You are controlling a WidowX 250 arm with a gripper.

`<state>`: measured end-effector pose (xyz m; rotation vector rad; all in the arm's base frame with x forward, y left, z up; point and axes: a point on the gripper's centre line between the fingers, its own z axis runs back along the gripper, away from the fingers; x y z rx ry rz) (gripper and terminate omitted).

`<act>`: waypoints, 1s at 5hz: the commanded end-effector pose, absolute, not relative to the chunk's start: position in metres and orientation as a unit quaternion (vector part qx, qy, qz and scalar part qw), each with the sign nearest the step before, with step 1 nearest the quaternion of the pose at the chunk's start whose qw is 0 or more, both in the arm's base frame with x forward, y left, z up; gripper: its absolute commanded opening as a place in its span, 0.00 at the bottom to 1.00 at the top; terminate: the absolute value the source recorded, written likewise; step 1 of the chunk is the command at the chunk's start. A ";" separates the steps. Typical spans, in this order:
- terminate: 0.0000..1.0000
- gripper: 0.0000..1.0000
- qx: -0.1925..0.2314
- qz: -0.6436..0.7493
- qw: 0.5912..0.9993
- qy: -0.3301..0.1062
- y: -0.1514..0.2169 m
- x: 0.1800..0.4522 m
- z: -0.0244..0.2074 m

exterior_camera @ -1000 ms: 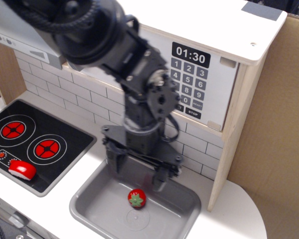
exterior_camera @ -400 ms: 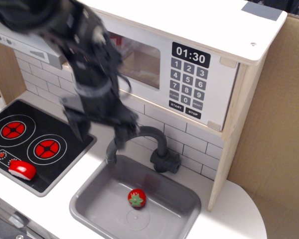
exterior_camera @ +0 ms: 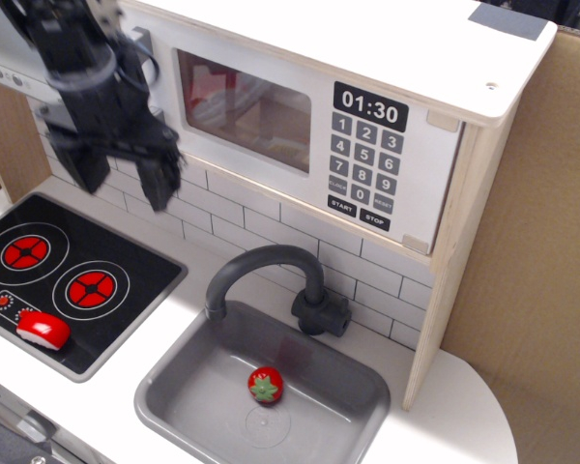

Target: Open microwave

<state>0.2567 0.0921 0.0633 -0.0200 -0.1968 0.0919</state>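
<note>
The microwave (exterior_camera: pixel 309 106) sits under the top shelf, its white door shut, with a clear window (exterior_camera: pixel 244 111) and a black keypad (exterior_camera: pixel 367 159) reading 01:30. Its grey bar handle (exterior_camera: pixel 141 43) shows at the door's left edge, partly hidden by my arm. My black gripper (exterior_camera: pixel 124 182) hangs in front of the tiled wall, just below and left of the door's left end. Its fingers (exterior_camera: pixel 159 188) point down, spread apart, with nothing between them. It does not touch the handle.
A black stove panel (exterior_camera: pixel 126 280) with red burners lies at the lower left, with a red-and-white toy (exterior_camera: pixel 43 331) on its front edge. A grey sink (exterior_camera: pixel 174 387) holds a strawberry (exterior_camera: pixel 265 385), with a dark faucet (exterior_camera: pixel 271 266) behind it. A cardboard wall (exterior_camera: pixel 532 251) stands at the right.
My arm has swung up and left, from over the sink to the microwave's left end. The faucet is now uncovered. The door has stayed shut.
</note>
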 end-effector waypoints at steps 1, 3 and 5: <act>0.00 1.00 0.009 0.048 0.988 -0.147 0.118 0.296 0.099; 0.00 1.00 0.029 0.085 0.983 -0.158 0.132 0.311 0.105; 0.00 1.00 0.047 0.112 0.980 -0.155 0.149 0.316 0.106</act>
